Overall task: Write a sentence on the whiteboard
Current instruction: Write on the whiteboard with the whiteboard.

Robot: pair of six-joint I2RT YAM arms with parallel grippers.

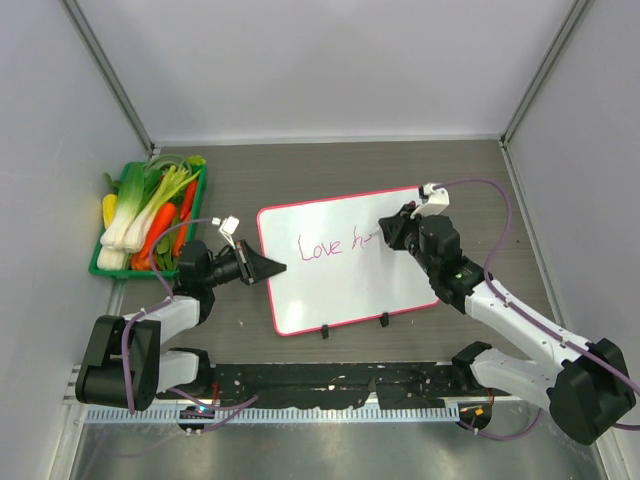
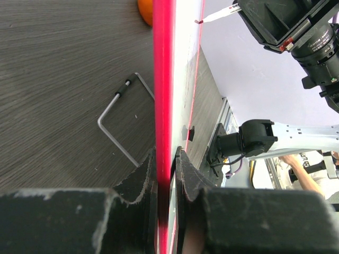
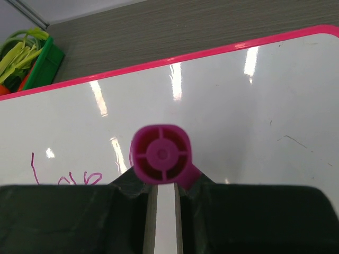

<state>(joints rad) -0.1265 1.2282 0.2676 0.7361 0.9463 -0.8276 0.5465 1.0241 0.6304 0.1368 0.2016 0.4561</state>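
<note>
Board: one board (image 1: pixel 350 290), propped up at a slant mid-table between my two arms, with its feet (image 1: pixel 324 331) on the near edge.
Left claw (image 2: pixel 165 159): pinched narrow on the board's left pink rim, steadying it.
Right claw (image 3: pixel 163 182): closed on a magenta marker (image 3: pixel 161 154), whose tip is down at the board just right of the writing (image 1: pixel 322 247). I cannot tell if it touches.
Done: "Love" reads clearly in pink, followed by what looks like an "h" and a short stroke.
Left to do: I judge the sentence barely begun. The second word is unfinished, nothing follows it, and most of the white face is bare.
Count: one board, one marker, two black feet, two claws, and one green basket (image 1: pixel 97 268) of vegetables at far left, well apart from the board.
</note>
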